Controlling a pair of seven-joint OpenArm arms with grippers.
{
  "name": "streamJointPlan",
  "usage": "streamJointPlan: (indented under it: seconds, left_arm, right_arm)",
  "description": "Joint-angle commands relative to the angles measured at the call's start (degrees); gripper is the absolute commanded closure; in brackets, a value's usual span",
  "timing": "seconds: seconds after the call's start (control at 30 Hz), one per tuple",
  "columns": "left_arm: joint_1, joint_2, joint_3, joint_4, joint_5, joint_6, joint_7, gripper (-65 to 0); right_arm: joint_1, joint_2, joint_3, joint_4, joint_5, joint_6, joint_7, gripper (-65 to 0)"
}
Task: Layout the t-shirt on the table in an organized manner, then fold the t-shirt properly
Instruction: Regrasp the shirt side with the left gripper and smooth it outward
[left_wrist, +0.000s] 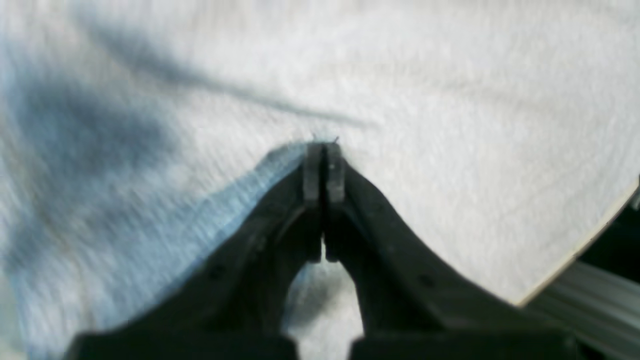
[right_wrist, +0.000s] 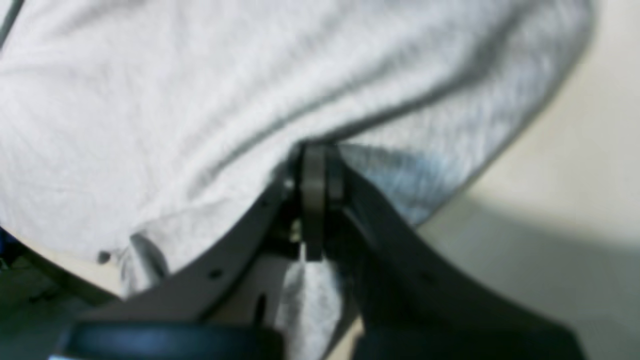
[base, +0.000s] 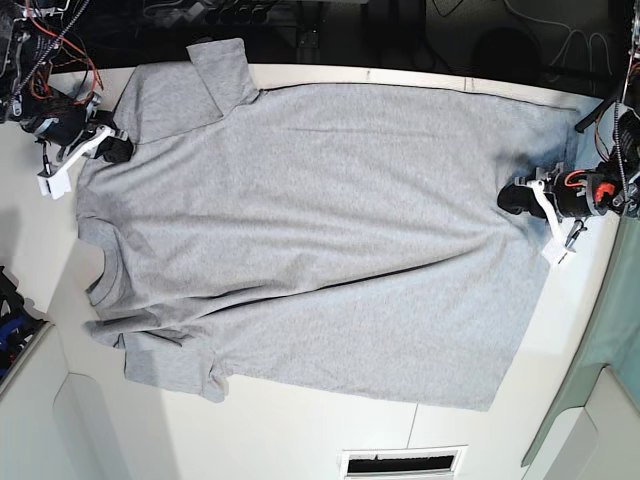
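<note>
On the table, both blurred pincers pinch the t-shirt, lettering hidden.

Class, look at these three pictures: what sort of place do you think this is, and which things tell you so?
Probably a robotics lab bench. Two arms with exposed wiring, the left gripper and right gripper, pinch a grey t-shirt spread on a white table, with loose cables behind.

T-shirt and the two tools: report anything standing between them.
Nothing visible does. The left tool and the right tool are each shut on the light grey cotton t-shirt, which lies spread on the white table.
</note>
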Motion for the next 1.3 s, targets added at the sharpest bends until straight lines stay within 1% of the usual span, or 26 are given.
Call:
streamJointPlan:
  seconds: [0.0,0.13,0.23,0.33,0.53,0.63,0.7,0.73,0.8,0.87,0.9,0.97,1.13,1.17,1.23,1.27]
  left_arm:
    - [-0.11,1.16,0.33,0.02,4.37,1.99,1.66,0.0]
    - [-2.29,6.29,0.33,0.02,11.74,6.1,-0.81,0.0]
    - [-4.85,9.73,0.33,-0.68,14.93,7.91,-1.38,0.0]
    - [-8.17,12.52,0.33,-3.67,17.0,9.6,-2.64,0.0]
    - [-15.43,16.22,0.33,-12.66,18.4,9.75,-4.72,0.0]
    - [-17.75,17.64,0.35,-14.56,18.67,9.62,-3.91,0.0]
    - [-18.18,18.21,0.44,-14.53,18.56,9.05,-2.01,0.0]
    - [-18.18,18.32,0.42,-14.53,18.49,8.39,-0.57,0.0]
    - [-17.97,18.18,0.42,-14.53,16.63,5.92,2.58,0.0]
    - [-17.29,17.49,0.42,-14.53,14.38,4.37,5.66,0.0]
    - [-16.63,16.87,0.42,-14.53,12.94,3.43,6.34,0.0]
    - [-14.67,15.04,0.42,-14.43,10.78,2.16,6.32,0.0]
    - [-10.54,9.88,0.42,-13.92,7.02,1.88,4.68,0.0]
    - [-10.34,9.05,0.42,-13.4,6.12,0.9,4.94,0.0]
    - [-10.1,7.54,0.42,-11.85,2.99,-1.13,7.69,0.0]
    - [-9.86,6.78,0.42,-10.82,0.9,-1.13,9.46,0.0]
  right_arm:
    - [0.15,0.59,-0.35,-1.14,-3.43,-0.79,-0.31,0.0]
    - [1.51,1.73,-0.35,-4.92,-7.1,-1.66,2.45,0.0]
    - [3.5,3.98,-0.35,-7.45,-7.52,-2.21,2.84,0.0]
    - [6.78,6.54,-0.33,-10.8,-7.61,-2.27,2.8,0.0]
    - [13.11,10.82,-0.35,-17.75,-8.57,-2.27,2.82,0.0]
    - [15.08,11.45,-0.35,-19.41,-8.57,-2.25,2.8,0.0]
    - [15.1,11.61,-0.35,-19.41,-8.57,-2.25,2.78,0.0]
    - [15.02,11.65,-0.35,-19.41,-8.61,-2.25,2.71,0.0]
    - [14.25,11.76,-0.35,-19.39,-8.55,-2.27,2.38,0.0]
    - [13.16,11.78,-0.33,-19.34,-8.57,-2.25,2.43,0.0]
    - [12.63,11.78,-0.31,-19.32,-8.55,-2.25,2.58,0.0]
    - [11.06,11.82,-0.28,-19.23,-8.55,-2.27,3.02,0.0]
    - [8.26,11.96,0.07,-19.19,-8.33,-2.25,4.31,0.0]
    - [8.33,11.96,0.24,-19.15,-8.31,-2.25,4.33,0.0]
    - [8.57,12.13,0.37,-18.67,-7.61,-2.25,4.33,0.0]
    - [8.61,12.33,0.37,-18.38,-6.99,-2.25,4.31,0.0]
